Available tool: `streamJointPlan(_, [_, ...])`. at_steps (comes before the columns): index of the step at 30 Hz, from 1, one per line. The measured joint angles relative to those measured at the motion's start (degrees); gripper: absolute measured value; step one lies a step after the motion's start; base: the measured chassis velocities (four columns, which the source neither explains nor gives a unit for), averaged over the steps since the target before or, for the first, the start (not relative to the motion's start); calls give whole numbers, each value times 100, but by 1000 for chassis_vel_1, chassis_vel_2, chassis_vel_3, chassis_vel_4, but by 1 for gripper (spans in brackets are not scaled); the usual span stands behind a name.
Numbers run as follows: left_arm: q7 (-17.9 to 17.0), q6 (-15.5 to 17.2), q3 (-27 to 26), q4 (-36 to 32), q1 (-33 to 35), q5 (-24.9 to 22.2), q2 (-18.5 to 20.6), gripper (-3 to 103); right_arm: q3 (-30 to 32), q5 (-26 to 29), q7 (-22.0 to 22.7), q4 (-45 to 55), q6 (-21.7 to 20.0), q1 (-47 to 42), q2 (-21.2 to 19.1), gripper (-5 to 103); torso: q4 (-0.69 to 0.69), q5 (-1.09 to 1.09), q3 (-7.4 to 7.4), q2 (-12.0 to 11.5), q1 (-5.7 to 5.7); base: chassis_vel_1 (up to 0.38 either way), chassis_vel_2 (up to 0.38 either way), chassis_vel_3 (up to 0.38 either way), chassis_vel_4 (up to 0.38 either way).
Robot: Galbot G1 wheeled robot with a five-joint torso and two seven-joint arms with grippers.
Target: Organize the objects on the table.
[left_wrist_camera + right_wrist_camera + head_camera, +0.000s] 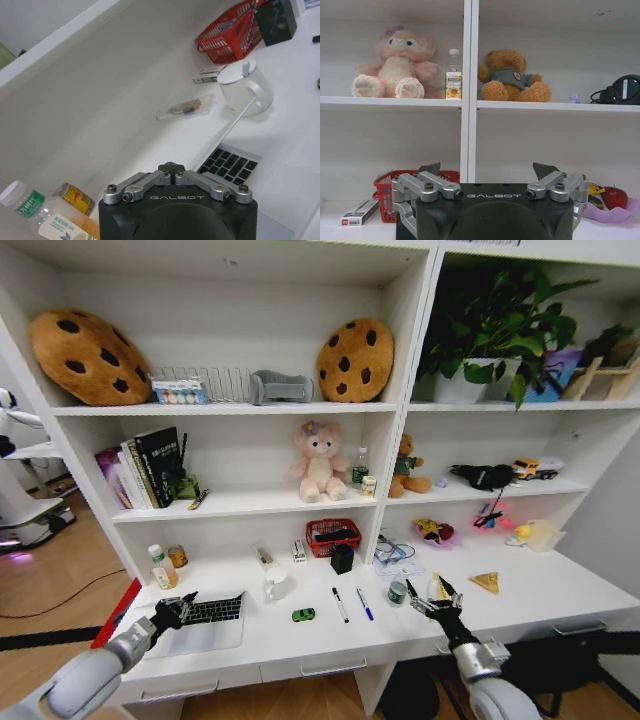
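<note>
The silver-white laptop (208,621) lies at the left end of the table (540,592), its black keys (229,165) facing up. My left gripper (178,609) hovers at the laptop's back edge, and its fingertips (171,167) are shut together with nothing seen between them. A tiny green toy car (303,615) sits mid-table, with a black pen (340,604) and a blue pen (365,604) just to its right. My right gripper (440,598) hangs open over the table's front right, and its fingers (431,168) stand wide apart.
A white mug (275,584) (245,90), a red basket (333,535) (230,35) and a black box (342,558) stand behind the car. A bottle (160,567) and a can (178,556) are at back left. A small tin (397,592) sits by the right gripper.
</note>
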Motion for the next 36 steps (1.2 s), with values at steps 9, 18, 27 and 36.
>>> streamJointPlan(9, [-7, -173, -3, 115, 601, 507, -426, 0, -30, -4, 60, -36, 16, 86, -36, 100, 1, 0, 0, 0, 0, 0, 0, 0, 0])
streamJointPlan(18, [-41, -279, 19, 216, 688, 623, -725, 0, -83, -43, 110, -23, -12, 121, 4, 100, 1, -1, 0, 0, 0, 0, 0, 0, 0])
streamJointPlan(27, [-378, -58, -476, -46, 92, -402, -1071, 20, -150, -254, 151, -25, -43, 67, 68, 100, -2, 0, 1, 0, 0, 0, 0, 0, 0])
streamJointPlan(36, [-417, 56, -1277, -404, 195, -1012, -1768, 58, -171, -438, 217, 33, -175, 7, 114, 100, 2, 0, 0, 0, 0, 0, 0, 0, 0])
